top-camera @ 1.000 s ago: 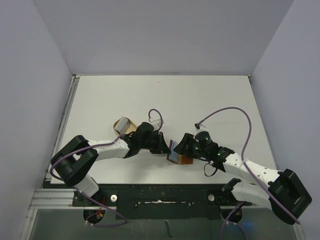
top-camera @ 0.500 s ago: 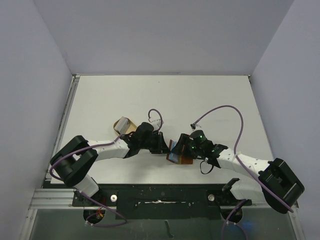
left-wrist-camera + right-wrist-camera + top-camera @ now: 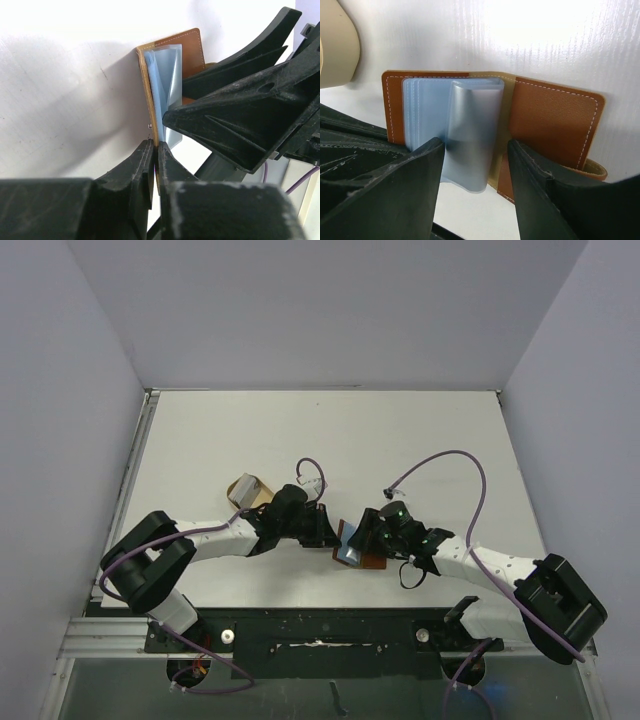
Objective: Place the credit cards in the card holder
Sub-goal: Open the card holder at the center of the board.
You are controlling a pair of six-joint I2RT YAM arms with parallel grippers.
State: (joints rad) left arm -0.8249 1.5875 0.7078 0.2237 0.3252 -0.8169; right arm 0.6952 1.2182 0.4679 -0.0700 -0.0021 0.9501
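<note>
Reaching rightward, left end effector (image 3: 156,150) pinches card holder (image 3: 192,45) (cover edge).

Card holder (image 3: 555,120) brown, white stitching; sleeves (image 3: 470,130) pale blue; table (image 3: 520,40) white.

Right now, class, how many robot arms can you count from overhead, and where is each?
2. The left arm reaches in from the lower left, the right arm from the lower right; both meet at the brown card holder. None looks hidden.

A white bench (image 3: 400,430) sits boxed in by plain pale lavender walls (image 3: 330,310) on three sides, evenly lit.
</note>
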